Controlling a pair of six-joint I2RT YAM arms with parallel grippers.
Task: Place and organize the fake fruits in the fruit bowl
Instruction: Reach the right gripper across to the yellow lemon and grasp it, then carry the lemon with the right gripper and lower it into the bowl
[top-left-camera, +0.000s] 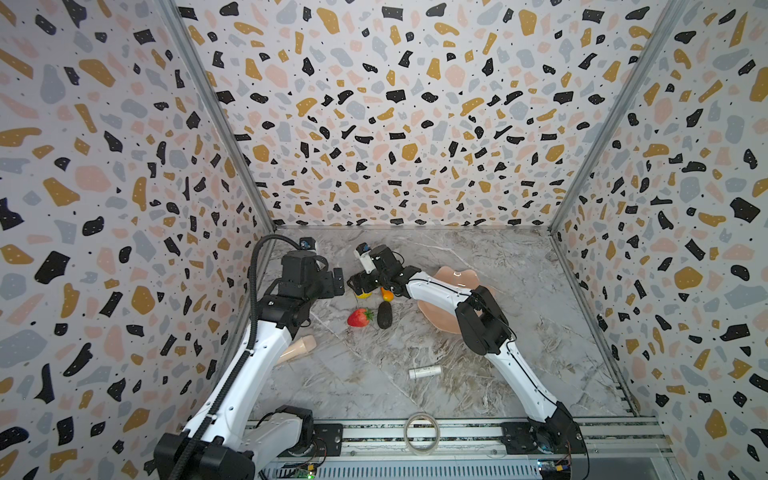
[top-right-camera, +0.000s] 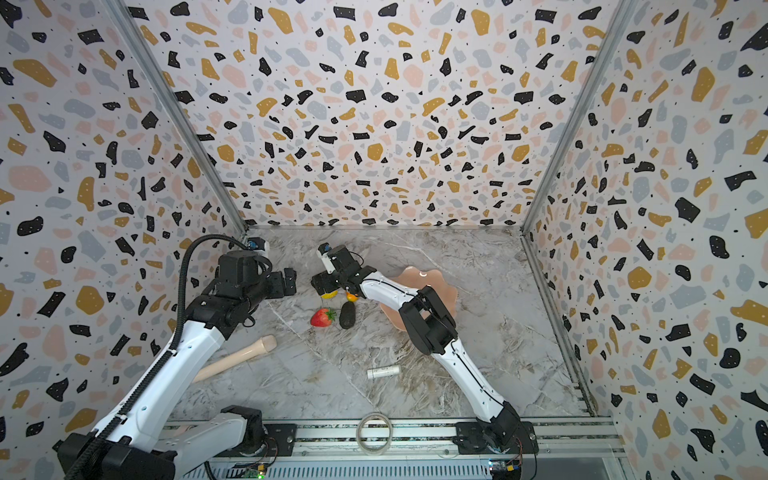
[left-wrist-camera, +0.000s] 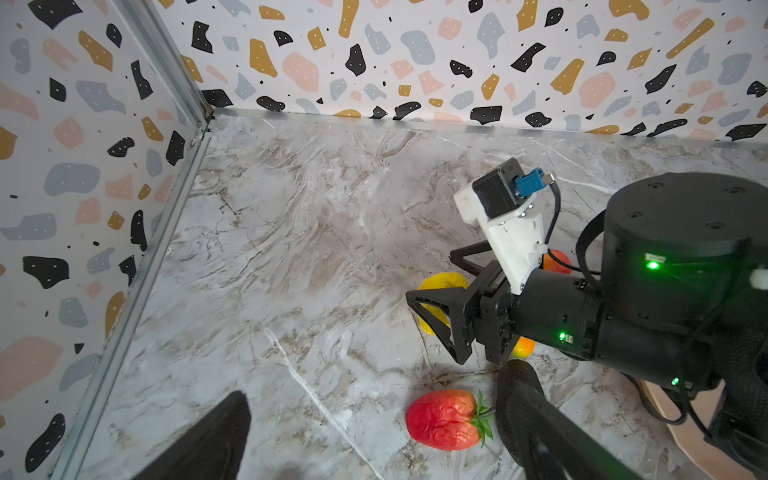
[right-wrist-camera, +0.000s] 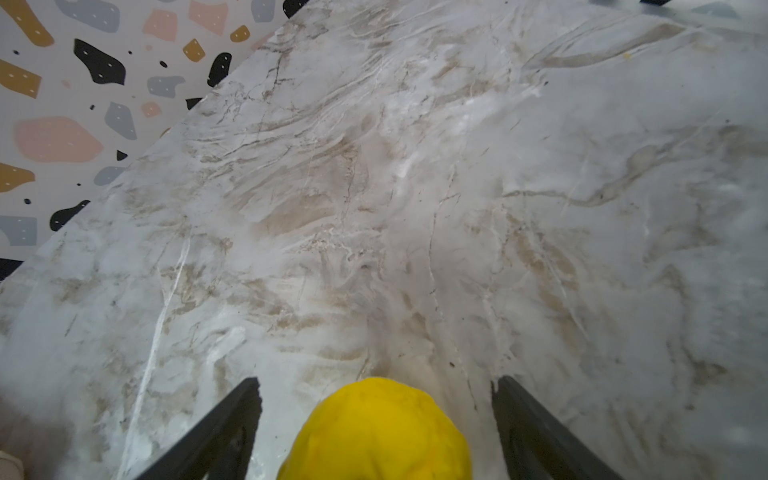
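Now the right hand (right-wrist-camera: 376, 388) sits low on the table (right-wrist-camera: 415, 187), spread wide around the bumpy yellow fruit (right-wrist-camera: 376, 432), a gap on each side. It grasps nothing yet. Next, I think, it must squeeze, lift, and carry the fruit to the pink fruit bowl (top-left-camera: 455, 276) nearby. The left hand (top-left-camera: 337, 280) waits, released. I can read no writing anywhere.

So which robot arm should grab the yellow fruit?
Probably the right one. The right gripper already has its open fingers on both sides of the bumpy yellow fruit, not touching it. The left gripper sits off to the side.
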